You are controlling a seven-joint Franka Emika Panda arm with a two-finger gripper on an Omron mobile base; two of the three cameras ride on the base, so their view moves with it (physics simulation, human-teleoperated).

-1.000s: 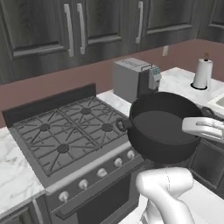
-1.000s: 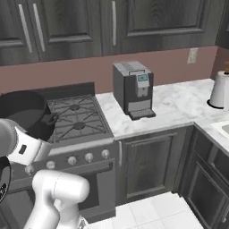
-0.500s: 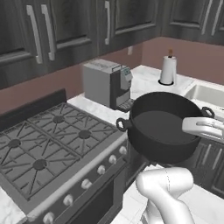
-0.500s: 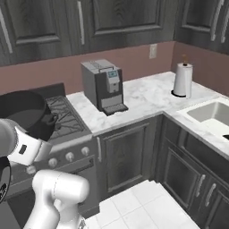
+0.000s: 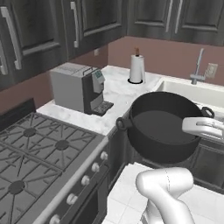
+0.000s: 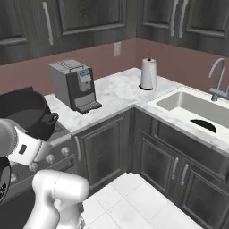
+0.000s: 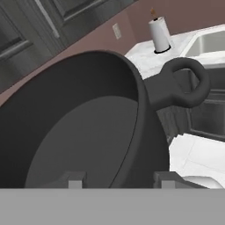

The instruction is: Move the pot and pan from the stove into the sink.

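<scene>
Arm: you see it rise from the lower right of the left base view, bend at a white elbow and reach forward, its wrist level with the pot's (image 5: 162, 127) rim on the right side.
Gripper: in the hand view the two finger tips (image 7: 118, 181) straddle the pot's near wall, one inside and one outside, so you can read it as clamped on the rim.
Pot: held in the air in front of the lower cabinets, off the stove (image 5: 30, 162), between the range and the sink (image 5: 192, 92); it sits level, mouth up, nothing in it.
Sink: at the far right end of the counter (image 5: 116, 94), past the paper towel roll (image 5: 137, 68); a dark curved shape (image 6: 203, 125) lies in the basin, and you cannot tell what it is.
Hidden: in the right base view the arm's white wrist covers part of the pot.
Cut off: the stove runs out of the left base view at the left and bottom edges.
Writing: the coffee machine (image 5: 78, 87) has a small panel on its front; nothing on it can be read.
</scene>
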